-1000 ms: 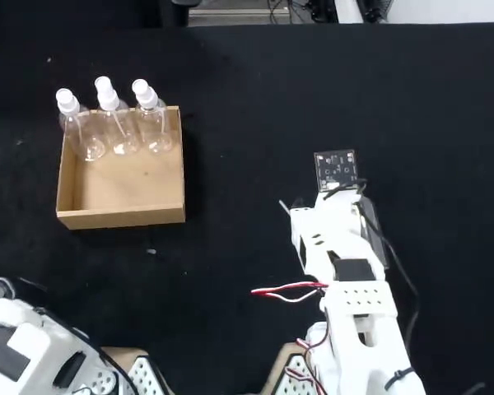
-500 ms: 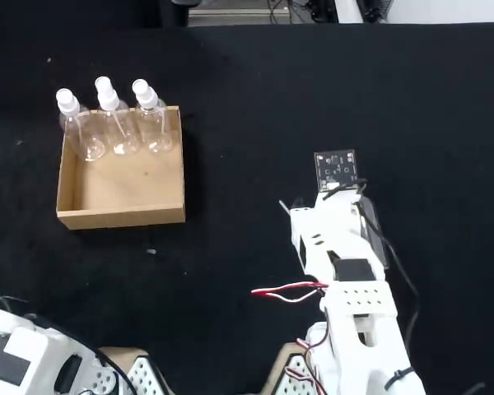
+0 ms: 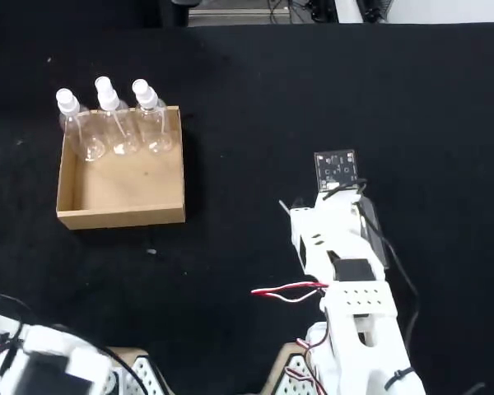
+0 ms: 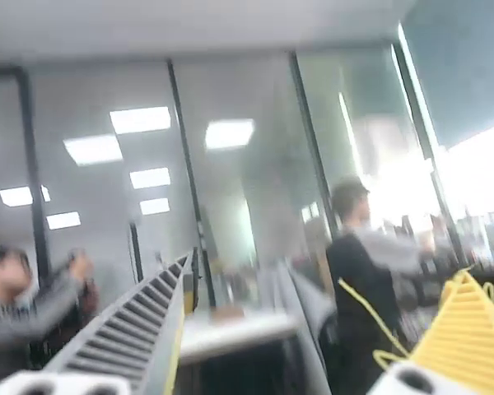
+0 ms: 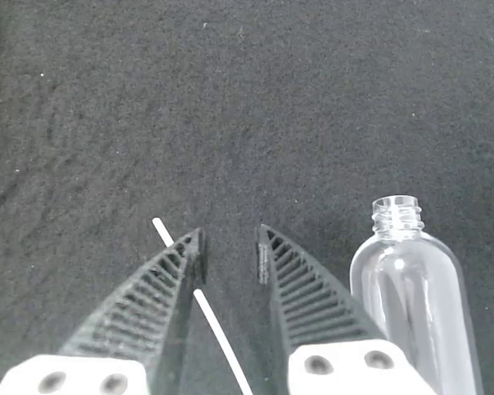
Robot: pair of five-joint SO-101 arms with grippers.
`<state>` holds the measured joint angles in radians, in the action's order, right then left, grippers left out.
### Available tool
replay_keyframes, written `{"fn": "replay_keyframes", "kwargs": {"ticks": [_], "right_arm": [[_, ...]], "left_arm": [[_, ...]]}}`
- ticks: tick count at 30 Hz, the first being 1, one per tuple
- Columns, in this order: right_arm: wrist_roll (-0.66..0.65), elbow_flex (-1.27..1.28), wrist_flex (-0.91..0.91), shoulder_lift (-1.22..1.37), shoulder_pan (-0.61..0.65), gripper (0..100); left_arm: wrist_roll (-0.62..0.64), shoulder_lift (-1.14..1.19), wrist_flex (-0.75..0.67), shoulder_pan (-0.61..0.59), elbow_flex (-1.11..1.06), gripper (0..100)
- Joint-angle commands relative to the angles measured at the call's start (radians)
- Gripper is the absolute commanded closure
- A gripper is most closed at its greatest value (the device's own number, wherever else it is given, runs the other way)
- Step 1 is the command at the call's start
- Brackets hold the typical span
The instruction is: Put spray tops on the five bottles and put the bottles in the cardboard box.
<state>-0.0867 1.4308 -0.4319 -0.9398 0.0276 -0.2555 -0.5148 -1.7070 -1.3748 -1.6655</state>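
Observation:
The cardboard box [image 3: 121, 216] sits at the table's left. Three clear bottles with white spray tops [image 3: 109, 117] lie side by side along its far wall, their tops poking over the rim. In the right wrist view my right gripper [image 5: 230, 241] hangs just above the black mat, its fingers a little apart. A thin white dip tube [image 5: 210, 317] lies on the mat, passing under one finger. A clear bottle without a top [image 5: 407, 280] lies beside the other finger. My left gripper [image 4: 324, 269] points up into the room, open and holding nothing.
The right arm [image 3: 346, 263] stands over the mat right of centre. The left arm [image 3: 41, 370] is in the near left corner. Black mat covers the whole table.
The left arm has drawn back toward the near left corner and its gripper has risen. The right arm and the bottles in the box have not moved.

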Motion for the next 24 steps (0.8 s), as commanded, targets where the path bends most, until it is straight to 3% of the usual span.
{"fn": "replay_keyframes", "kwargs": {"ticks": [1, 8, 13, 18, 21, 24], "right_arm": [[-0.003, -0.012, 0.028, -0.019, 0.012, 91.7], [-0.003, -0.012, 0.028, -0.019, 0.011, 91.7], [-0.003, -0.012, 0.028, -0.019, 0.012, 91.7], [-0.003, -0.010, 0.028, -0.019, 0.012, 91.7], [-0.003, -0.010, 0.028, -0.019, 0.012, 91.7], [-0.003, -0.010, 0.028, -0.019, 0.012, 91.7]], "left_arm": [[-0.006, -0.196, 0.025, -0.005, -0.018, 58], [0.003, -0.210, 0.465, 0.005, -0.018, 58], [0.018, -0.212, 0.746, 0.076, -0.018, 58], [0.141, -0.201, 0.884, 0.154, -0.018, 68], [0.123, -0.213, 0.985, 0.206, -0.018, 71], [0.057, -0.203, 0.997, 0.242, 0.004, 69]]}}
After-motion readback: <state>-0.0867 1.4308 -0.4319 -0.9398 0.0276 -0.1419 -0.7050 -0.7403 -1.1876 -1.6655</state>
